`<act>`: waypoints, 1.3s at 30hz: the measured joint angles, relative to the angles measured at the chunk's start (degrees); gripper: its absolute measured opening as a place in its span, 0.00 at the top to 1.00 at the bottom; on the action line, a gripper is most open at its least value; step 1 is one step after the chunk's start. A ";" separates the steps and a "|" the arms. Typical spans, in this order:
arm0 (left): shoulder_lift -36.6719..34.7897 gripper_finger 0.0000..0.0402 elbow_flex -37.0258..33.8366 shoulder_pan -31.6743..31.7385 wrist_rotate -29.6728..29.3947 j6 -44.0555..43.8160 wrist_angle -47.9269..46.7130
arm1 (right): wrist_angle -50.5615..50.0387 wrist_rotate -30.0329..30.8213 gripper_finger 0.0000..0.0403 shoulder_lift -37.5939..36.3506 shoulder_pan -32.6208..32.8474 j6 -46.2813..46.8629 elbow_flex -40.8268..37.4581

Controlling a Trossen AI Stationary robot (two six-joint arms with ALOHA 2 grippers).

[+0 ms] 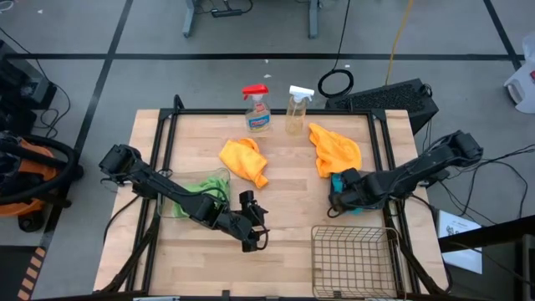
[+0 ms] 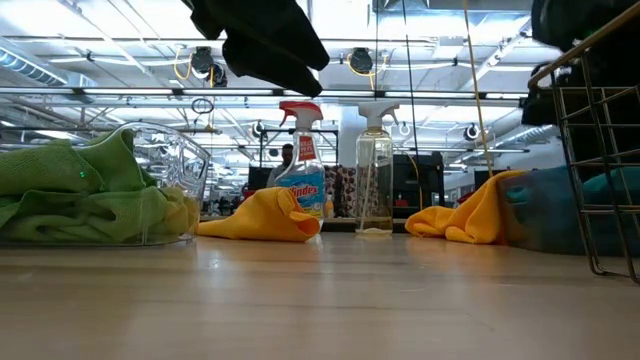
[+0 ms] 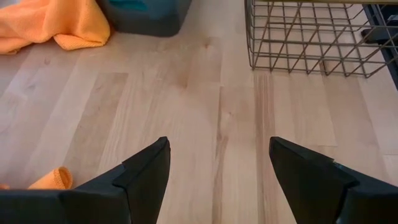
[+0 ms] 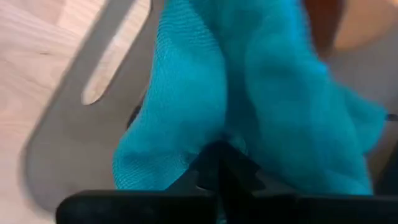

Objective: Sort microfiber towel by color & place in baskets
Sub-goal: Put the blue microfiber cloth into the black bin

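Microfiber towels are distributed across the bench and its containers. Two green towels fill the clear plastic tub at the lower left of the high view; the low view shows them bunched against the tub's transparent wall. One orange-yellow towel lies loose at the centre of the bench, just below the red-capped spray bottle. A second orange-yellow towel lies right of centre, near the clear spray bottle.

A turquoise towel sits in the dark grey bin, located right of centre in the high view, directly below the second orange-yellow towel. The right wrist view shows turquoise cloth filling most of the frame, with the bin's grey wall and a slot cutout in the wall at the left. Whether the bin holds more than one turquoise cloth cannot be told.

The wire-mesh basket stands at the lower right of the high view, near the bench edge; no cloth is visible inside it.

The right claw is positioned over the grey bin with its fingers fully closed against the turquoise towel. The left claw hangs above bare wood at lower centre, between the tub and the basket, fingers spread wide with nothing between them.
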 joint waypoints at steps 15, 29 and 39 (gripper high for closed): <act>0.00 0.31 0.01 -0.17 1.31 -0.46 -0.19 | 14.25 -6.82 1.00 0.91 -2.97 -3.30 -8.58; 0.00 0.31 0.01 -0.17 2.86 -0.48 0.03 | -3.85 -4.46 1.00 -1.45 -1.69 -7.76 5.06; 0.00 0.31 0.01 -0.17 2.85 -0.27 -0.15 | -7.34 -11.97 1.00 -1.70 5.37 -8.77 10.62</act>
